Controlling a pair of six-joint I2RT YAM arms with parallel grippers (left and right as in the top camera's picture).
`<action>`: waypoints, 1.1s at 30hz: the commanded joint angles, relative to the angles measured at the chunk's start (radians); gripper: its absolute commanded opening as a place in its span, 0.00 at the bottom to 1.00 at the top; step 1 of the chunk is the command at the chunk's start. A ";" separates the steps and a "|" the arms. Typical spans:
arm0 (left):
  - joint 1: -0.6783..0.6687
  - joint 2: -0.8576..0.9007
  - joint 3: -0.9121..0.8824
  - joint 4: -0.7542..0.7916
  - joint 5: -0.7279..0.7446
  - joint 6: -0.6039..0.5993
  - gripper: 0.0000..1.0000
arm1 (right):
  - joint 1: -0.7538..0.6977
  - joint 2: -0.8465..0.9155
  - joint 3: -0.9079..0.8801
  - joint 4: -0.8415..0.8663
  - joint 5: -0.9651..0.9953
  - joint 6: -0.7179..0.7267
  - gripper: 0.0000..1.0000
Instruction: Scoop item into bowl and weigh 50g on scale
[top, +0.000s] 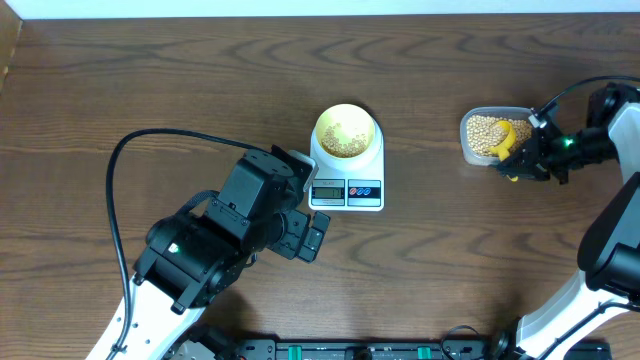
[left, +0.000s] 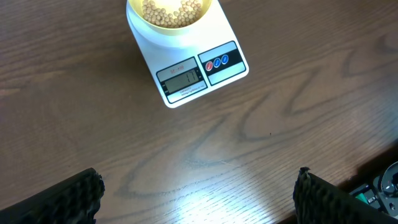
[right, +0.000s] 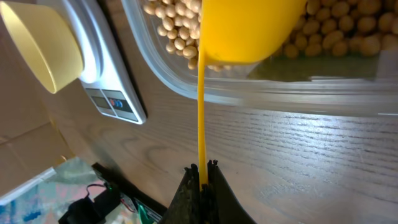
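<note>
The right gripper (right: 202, 167) pinches the yellow spoon (right: 249, 31), its cup over the tub's (right: 298, 93) beans (right: 171, 28). The bowl (top: 376, 130) on the scale (top: 346, 192) lies well left. The left gripper (left: 199, 186) gapes wide.

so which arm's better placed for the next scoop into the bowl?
Right. The right gripper is shut on the yellow spoon, its scoop over the beans in the tub. The left gripper is open, empty, over the table by the scale.

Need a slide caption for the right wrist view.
Right jaws clamp the yellow measuring spoon by its handle, cup over the beans in the clear tub.
</note>
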 joint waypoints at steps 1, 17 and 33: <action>0.003 0.004 0.012 -0.002 -0.002 -0.006 1.00 | -0.022 0.009 -0.006 -0.001 -0.082 -0.049 0.01; 0.003 0.004 0.012 -0.003 -0.002 -0.006 1.00 | -0.075 0.009 -0.006 -0.016 -0.231 -0.145 0.01; 0.003 0.004 0.012 -0.003 -0.002 -0.005 1.00 | -0.088 0.009 -0.006 -0.114 -0.457 -0.292 0.01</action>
